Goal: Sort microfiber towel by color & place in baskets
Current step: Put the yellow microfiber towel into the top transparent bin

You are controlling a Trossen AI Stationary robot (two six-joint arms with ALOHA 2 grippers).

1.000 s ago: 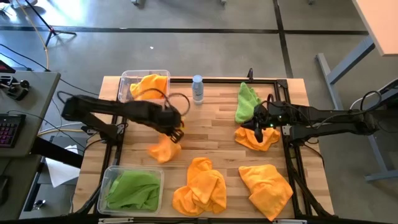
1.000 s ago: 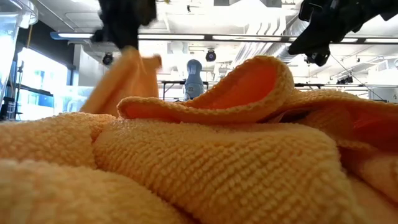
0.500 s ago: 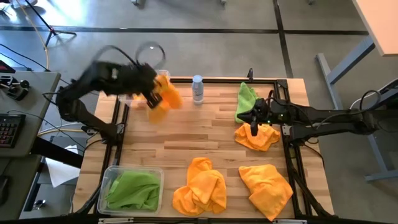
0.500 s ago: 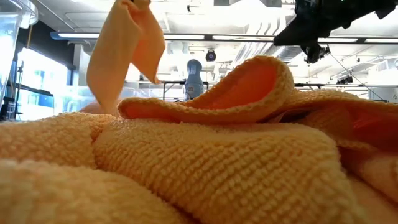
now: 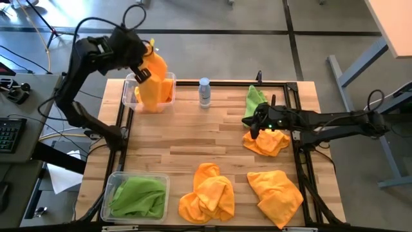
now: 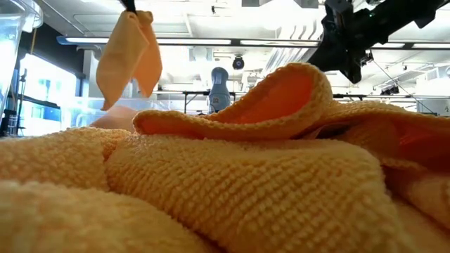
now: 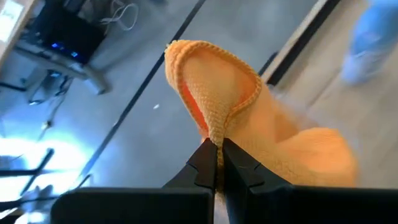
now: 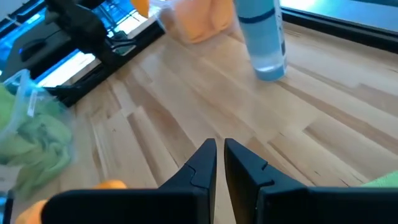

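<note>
**Occlusions and limits of view**

Low view: an orange towel (image 6: 232, 183) lying close to the lens fills the lower frame and hides the tabletop, much of both baskets and most of the other cloths. Only the cap end of the water bottle (image 6: 219, 88) shows above its fold. The left gripper is cut off by the top edge; only the hanging orange cloth (image 6: 130, 56) is seen.

Left wrist view: the bottle (image 7: 373, 43) is blurred and cut by the frame edge.

Right wrist view: the far basket (image 8: 186, 15) is blurred and cropped; its contents read only as orange. The green towel (image 8: 37, 140) is soft-edged, its bin wall barely discernible.
</note>
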